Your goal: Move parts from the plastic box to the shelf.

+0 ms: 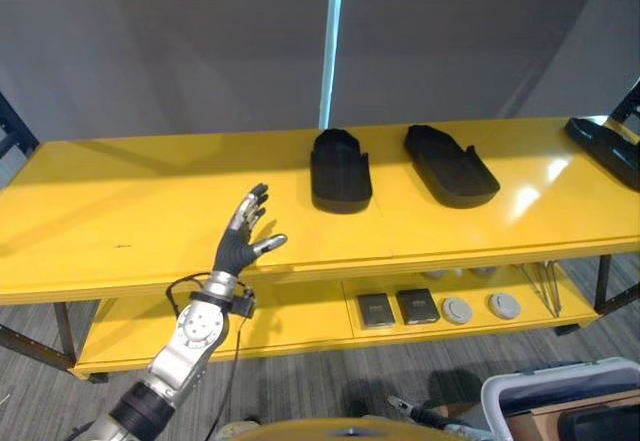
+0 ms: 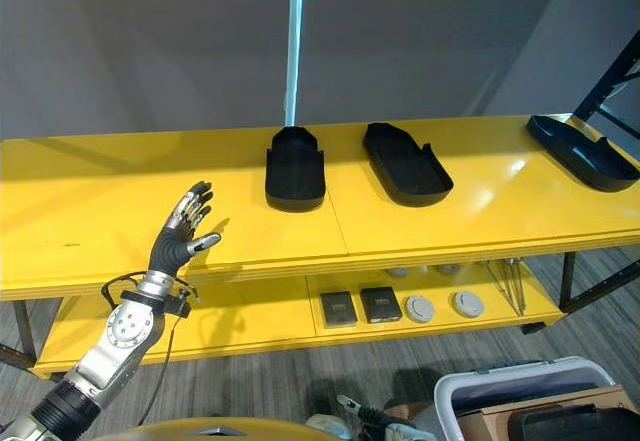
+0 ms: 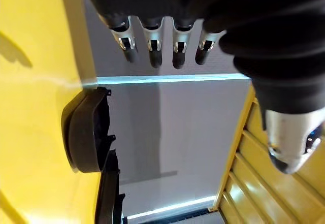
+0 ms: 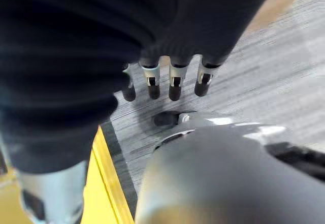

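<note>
Left robot hand spread, empty, over the shelf. Right robot hand relaxed, empty. Three black parts lie right of it; box below. Risk: sweeping right nudges nearest part.

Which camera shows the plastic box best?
The right eye view: the plastic box shows its white rim and dark contents at the lower right. The left eye view crops it more at the corner.
</note>
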### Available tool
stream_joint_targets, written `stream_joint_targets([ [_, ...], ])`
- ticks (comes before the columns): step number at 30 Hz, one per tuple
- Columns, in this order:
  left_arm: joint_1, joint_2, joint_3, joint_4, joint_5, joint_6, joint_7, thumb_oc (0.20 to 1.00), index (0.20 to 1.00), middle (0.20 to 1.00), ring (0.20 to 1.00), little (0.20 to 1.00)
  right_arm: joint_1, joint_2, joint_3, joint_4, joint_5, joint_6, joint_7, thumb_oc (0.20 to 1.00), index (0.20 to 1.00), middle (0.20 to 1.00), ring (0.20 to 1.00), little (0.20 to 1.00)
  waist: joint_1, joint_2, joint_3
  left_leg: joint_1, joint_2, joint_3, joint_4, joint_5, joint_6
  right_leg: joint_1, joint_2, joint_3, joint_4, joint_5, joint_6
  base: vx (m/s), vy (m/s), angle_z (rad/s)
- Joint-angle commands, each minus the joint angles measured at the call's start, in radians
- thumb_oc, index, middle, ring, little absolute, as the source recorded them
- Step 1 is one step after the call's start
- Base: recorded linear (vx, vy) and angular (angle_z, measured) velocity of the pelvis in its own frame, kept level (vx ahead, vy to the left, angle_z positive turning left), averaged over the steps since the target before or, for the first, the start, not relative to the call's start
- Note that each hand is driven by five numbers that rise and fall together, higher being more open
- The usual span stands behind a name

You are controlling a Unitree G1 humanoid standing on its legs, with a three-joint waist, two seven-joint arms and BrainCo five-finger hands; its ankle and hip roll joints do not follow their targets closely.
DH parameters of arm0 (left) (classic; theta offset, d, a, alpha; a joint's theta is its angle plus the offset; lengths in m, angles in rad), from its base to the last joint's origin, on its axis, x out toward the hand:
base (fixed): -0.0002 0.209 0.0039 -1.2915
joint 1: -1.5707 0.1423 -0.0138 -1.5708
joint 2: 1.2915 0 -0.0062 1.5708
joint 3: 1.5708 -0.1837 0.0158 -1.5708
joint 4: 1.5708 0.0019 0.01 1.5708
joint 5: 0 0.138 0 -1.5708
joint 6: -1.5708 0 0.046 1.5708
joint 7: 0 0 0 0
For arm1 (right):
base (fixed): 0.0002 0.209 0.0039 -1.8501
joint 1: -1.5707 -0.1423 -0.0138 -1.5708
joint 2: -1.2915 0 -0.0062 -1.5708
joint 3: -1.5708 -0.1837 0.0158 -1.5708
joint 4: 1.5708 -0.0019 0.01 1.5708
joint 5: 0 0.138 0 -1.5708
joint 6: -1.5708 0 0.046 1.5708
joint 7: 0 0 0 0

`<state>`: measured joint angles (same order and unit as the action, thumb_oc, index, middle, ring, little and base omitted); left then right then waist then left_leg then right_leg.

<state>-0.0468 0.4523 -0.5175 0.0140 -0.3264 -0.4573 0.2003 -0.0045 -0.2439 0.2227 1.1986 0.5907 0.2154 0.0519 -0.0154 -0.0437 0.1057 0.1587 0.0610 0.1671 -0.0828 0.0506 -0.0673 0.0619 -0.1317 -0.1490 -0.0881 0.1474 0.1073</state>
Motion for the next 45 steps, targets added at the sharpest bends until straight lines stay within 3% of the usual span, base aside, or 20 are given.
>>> stream_joint_targets([
  [1,-0.127,-0.007,-0.016,-0.059,0.046,-0.074,-0.035,1.0,1.0,1.0,1.0,1.0,-0.031,-0.025,-0.01,0.034,0.071,0.013,-0.041,1.0,1.0,1.0,1.0,1.0,-0.044,0.015,0.085,0.001,-0.023,0.041,-0.005,-0.144,0.071,0.082,0.007,0.013,0.024,-0.127,0.027,-0.06,0.166,-0.39],
  [5,-0.2,0.009,-0.041,-0.062,0.075,-0.035,0.018,1.0,1.0,1.0,1.0,1.0,0.011,-0.014,-0.049,0.047,0.038,0.0,-0.019,1.0,1.0,1.0,1.0,1.0,-0.087,0.008,0.115,-0.001,-0.026,0.081,-0.005,-0.157,0.079,-0.018,-0.014,0.023,0.073,-0.084,0.075,-0.15,0.13,-0.77],
  [9,-0.227,0.032,-0.015,-0.003,0.118,-0.025,0.136,1.0,1.0,1.0,1.0,1.0,0.055,0.006,-0.058,0.074,-0.086,-0.035,0.046,1.0,1.0,1.0,1.0,1.0,-0.098,0.023,0.14,0.006,0.005,0.232,-0.005,-0.161,0.087,-0.084,-0.018,-0.135,0.24,-0.139,0.09,-0.32,0.094,-1.83],
  [10,-0.237,0.02,0.01,0.022,0.121,-0.019,0.169,1.0,1.0,1.0,1.0,1.0,0.058,0.014,-0.055,0.085,-0.091,-0.046,0.037,1.0,1.0,1.0,1.0,1.0,-0.08,0.034,0.147,-0.002,0.022,0.321,-0.001,-0.15,0.097,-0.081,-0.048,-0.234,0.31,-0.177,0.066,-0.37,0.069,-2.17],
  [12,-0.239,-0.007,0.034,0.044,0.106,-0.003,0.202,1.0,1.0,1.0,1.0,1.0,0.053,0.014,-0.064,0.096,-0.132,-0.056,0.043,1.0,1.0,1.0,1.0,1.0,-0.056,0.048,0.152,-0.029,0.05,0.42,0.025,-0.129,0.095,-0.049,-0.086,-0.328,0.343,-0.224,0.018,-0.38,-0.1,-2.98],
  [15,-0.2,-0.059,0.041,0.13,0.099,0.02,0.188,1.0,1.0,1.0,1.0,1.0,0.049,0.002,-0.059,0.084,-0.143,-0.106,0.066,1.0,1.0,1.0,1.0,1.0,-0.05,0.034,0.138,-0.072,0.09,0.468,0.121,-0.133,0.06,0.051,-0.031,-0.333,0.12,-0.205,-0.01,-0.11,-0.375,-2.08],
  [17,-0.194,-0.064,0.04,0.157,0.098,0.041,0.159,1.0,1.0,1.0,1.0,1.0,0.049,0.0,-0.058,0.07,-0.15,-0.123,0.061,1.0,1.0,1.0,1.0,1.0,-0.059,0.03,0.136,-0.073,0.105,0.473,0.175,-0.163,0.065,0.054,-0.027,-0.325,0.107,-0.205,-0.021,0.0,-0.241,-0.89],
  [20,-0.18,-0.069,0.048,0.234,0.093,0.072,0.117,1.0,1.0,1.0,1.0,1.0,0.04,-0.041,-0.055,0.028,-0.231,-0.128,0.048,1.0,1.0,1.0,1.0,1.0,-0.063,0.017,0.152,-0.123,0.155,0.415,0.366,-0.176,0.036,0.055,-0.022,-0.28,0.11,-0.216,-0.052,0.09,-0.141,-0.36],
  [22,-0.186,-0.069,0.058,0.312,0.065,0.119,0.081,1.0,1.0,1.0,1.0,1.0,0.026,-0.076,-0.046,0.023,-0.231,-0.138,0.036,1.0,1.0,1.0,1.0,1.0,-0.044,0.031,0.162,-0.169,0.13,0.269,0.39,-0.158,0.009,0.045,-0.008,-0.211,0.116,-0.22,-0.057,0.09,0.012,-0.49],
  [24,-0.166,-0.067,0.079,0.38,0.026,0.136,0.05,1.0,1.0,1.0,1.0,1.0,0.006,-0.098,-0.04,0.024,-0.217,-0.154,0.043,1.0,1.0,1.0,1.0,1.0,-0.015,0.043,0.153,-0.173,0.062,0.138,0.273,-0.161,0.012,0.044,0.001,-0.141,0.099,-0.219,-0.042,0.15,0.118,-0.62],
  [26,-0.135,-0.069,0.097,0.462,0.052,0.152,0.04,1.0,1.0,1.0,1.0,1.0,-0.026,-0.12,-0.025,0.006,-0.271,-0.199,0.031,1.0,1.0,1.0,1.0,1.0,0.024,0.061,0.134,-0.183,0.033,0.023,0.09,-0.048,-0.013,0.047,0.023,-0.088,0.065,-0.208,-0.036,0.18,0.133,-1.22],
  [28,-0.124,-0.076,0.1,0.501,0.022,0.18,0.04,1.0,1.0,1.0,1.0,1.0,-0.033,-0.131,-0.016,-0.01,-0.314,-0.234,0.011,1.0,1.0,1.0,1.0,1.0,0.036,0.067,0.125,-0.201,0.033,-0.001,0.056,-0.014,-0.022,0.055,0.031,-0.074,0.058,-0.216,-0.037,0.18,0.103,-0.96],
  [29,-0.116,-0.086,0.116,0.568,0.023,0.202,0.026,1.0,1.0,1.0,1.0,1.0,-0.039,-0.146,-0.003,-0.037,-0.316,-0.294,-0.006,1.0,1.0,1.0,1.0,1.0,0.045,0.067,0.123,-0.215,0.034,-0.016,0.054,-0.004,-0.018,0.067,0.033,-0.064,0.06,-0.227,-0.039,0.14,0.099,-0.48],
  [32,-0.114,-0.098,0.127,0.648,0.039,0.237,-0.002,1.0,1.0,1.0,1.0,1.0,-0.053,-0.161,0.005,-0.099,-0.259,-0.365,-0.047,1.0,1.0,1.0,1.0,1.0,0.043,0.063,0.121,-0.213,0.044,-0.008,0.043,0.001,-0.017,0.071,0.029,-0.07,0.06,-0.231,-0.038,0.12,0.099,-0.38],
  [33,-0.107,-0.108,0.13,0.73,0.073,0.235,-0.025,1.0,1.0,1.0,1.0,1.0,-0.058,-0.174,0.006,-0.171,-0.213,-0.44,-0.087,1.0,1.0,1.0,1.0,1.0,0.037,0.057,0.118,-0.2,0.045,-0.005,0.04,-0.009,-0.008,0.067,0.022,-0.076,0.066,-0.229,-0.031,0.1,0.091,-0.11],
  [35,-0.081,-0.115,0.139,0.808,0.091,0.229,-0.054,1.0,1.0,1.0,1.0,1.0,-0.054,-0.192,-0.002,-0.33,-0.207,-0.478,-0.159,1.0,1.0,1.0,1.0,1.0,0.022,0.049,0.117,-0.172,0.037,0.001,0.03,-0.022,0.004,0.06,0.015,-0.074,0.073,-0.224,-0.023,0.16,0.142,-0.11],
  [41,-0.035,-0.117,0.183,0.951,0.06,0.229,-0.095,1.0,1.0,1.0,1.0,1.0,-0.074,-0.25,-0.06,-0.633,-0.247,-0.515,-0.236,1.0,1.0,1.0,1.0,1.0,0.007,0.036,0.115,-0.135,0.008,0.009,0.004,-0.045,0.035,0.038,0.004,-0.075,0.1,-0.224,-0.008,0.06,0.16,-0.16],
  [43,-0.046,-0.122,0.189,0.981,0.068,0.253,-0.138,1.0,1.0,1.0,1.0,1.0,-0.125,-0.282,-0.089,-0.695,-0.247,-0.482,-0.25,1.0,1.0,1.0,1.0,1.0,0.019,0.036,0.116,-0.142,-0.003,0.002,0.008,-0.054,0.057,0.008,0.002,-0.067,0.19,-0.255,-0.012,-0.01,0.276,0.01],
  [44,-0.055,-0.129,0.179,0.993,0.049,0.274,-0.151,1.0,1.0,1.0,1.0,1.0,-0.187,-0.312,-0.086,-0.709,-0.24,-0.443,-0.282,1.0,1.0,1.0,1.0,1.0,0.026,0.043,0.142,-0.138,-0.016,0.003,0.03,-0.066,0.087,-0.089,-0.031,-0.053,0.427,-0.224,0.016,-0.03,0.249,-0.03],
  [45,-0.056,-0.131,0.175,0.998,0.048,0.279,-0.156,1.0,1.0,1.0,1.0,1.0,-0.199,-0.318,-0.087,-0.709,-0.239,-0.433,-0.293,1.0,1.0,1.0,1.0,1.0,0.026,0.047,0.145,-0.141,-0.018,0.001,0.037,-0.071,0.094,-0.112,-0.032,-0.046,0.462,-0.208,0.019,0.0,0.228,-0.28],
])
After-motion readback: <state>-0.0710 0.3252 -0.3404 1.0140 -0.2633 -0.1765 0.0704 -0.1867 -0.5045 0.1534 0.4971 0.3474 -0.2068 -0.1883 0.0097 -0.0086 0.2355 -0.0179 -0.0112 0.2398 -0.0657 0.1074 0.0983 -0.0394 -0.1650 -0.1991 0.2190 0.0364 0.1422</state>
